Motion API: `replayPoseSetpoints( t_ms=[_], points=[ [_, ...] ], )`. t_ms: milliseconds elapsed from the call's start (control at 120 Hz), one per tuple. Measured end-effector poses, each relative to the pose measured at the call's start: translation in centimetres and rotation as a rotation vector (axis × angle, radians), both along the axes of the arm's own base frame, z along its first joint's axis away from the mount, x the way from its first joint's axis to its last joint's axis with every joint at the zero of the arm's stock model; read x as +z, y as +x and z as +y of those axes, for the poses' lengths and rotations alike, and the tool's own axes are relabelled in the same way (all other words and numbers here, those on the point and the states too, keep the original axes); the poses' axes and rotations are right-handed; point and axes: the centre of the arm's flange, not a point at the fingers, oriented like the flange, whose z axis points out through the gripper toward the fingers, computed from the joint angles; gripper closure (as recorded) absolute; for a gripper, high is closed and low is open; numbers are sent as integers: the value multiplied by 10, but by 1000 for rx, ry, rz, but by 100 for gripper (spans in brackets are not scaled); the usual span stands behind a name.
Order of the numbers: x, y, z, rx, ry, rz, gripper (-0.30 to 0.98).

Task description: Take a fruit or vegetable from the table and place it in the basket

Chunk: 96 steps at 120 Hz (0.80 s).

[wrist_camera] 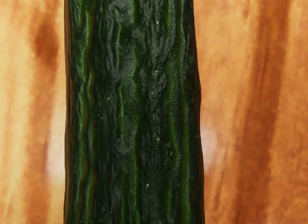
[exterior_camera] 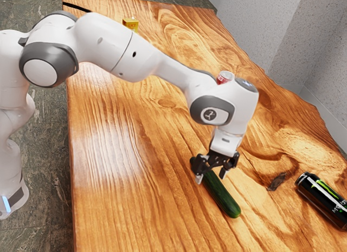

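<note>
In the exterior view my gripper (exterior_camera: 211, 176) is low over a dark green cucumber (exterior_camera: 222, 197), with its fingers apart on the two sides of it. The cucumber lies on the wooden table, slanting from under the hand toward the view's bottom. Part of it is hidden behind the gripper. Seen from the hand, the cucumber (wrist_camera: 132, 108) runs lengthwise directly below, close to the camera, with wood grain along both its sides. Whether the fingertips touch it, I cannot tell.
A black can (exterior_camera: 324, 201) lies on its side at the exterior view's right, to the right of a small dark brown piece (exterior_camera: 277, 181). Behind the arm's wrist stands a red and white can (exterior_camera: 224, 77). Farther back on the table (exterior_camera: 108, 208) is a yellow box (exterior_camera: 130, 25).
</note>
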Motion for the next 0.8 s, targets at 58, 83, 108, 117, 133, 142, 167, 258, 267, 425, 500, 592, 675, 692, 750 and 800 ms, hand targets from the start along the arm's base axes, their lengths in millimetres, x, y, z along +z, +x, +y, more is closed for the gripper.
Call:
replayPoseSetpoints(
  t_ms=[58, 83, 108, 117, 133, 142, 167, 258, 267, 425, 500, 592, 675, 692, 750, 800],
  points=[
    [-3, -1, 0, 1, 0, 0, 0],
    [-3, -1, 0, 1, 0, -1, 0],
    [-4, 0, 0, 1, 0, -2, 0],
    [-4, 0, 0, 1, 0, -2, 0],
    [-4, 0, 0, 1, 0, -3, 0],
    [-4, 0, 0, 2, 0, -3, 0],
    [-4, 0, 0, 2, -1, -4, 0],
    [-3, 1, 0, 6, -8, -9, 15],
    [-3, 1, 0, 7, -9, -10, 17],
    [-1, 2, 0, 15, -21, -17, 42],
    [0, 3, -1, 14, -22, -24, 44],
    [47, 19, -9, -13, -27, -128, 48],
    [128, 46, -30, -83, -23, -307, 46],
    [139, 49, -37, -103, -25, -333, 46],
    [164, 56, -66, -178, -25, -402, 46],
    [175, 59, -88, -231, -26, -442, 46]
  ],
)
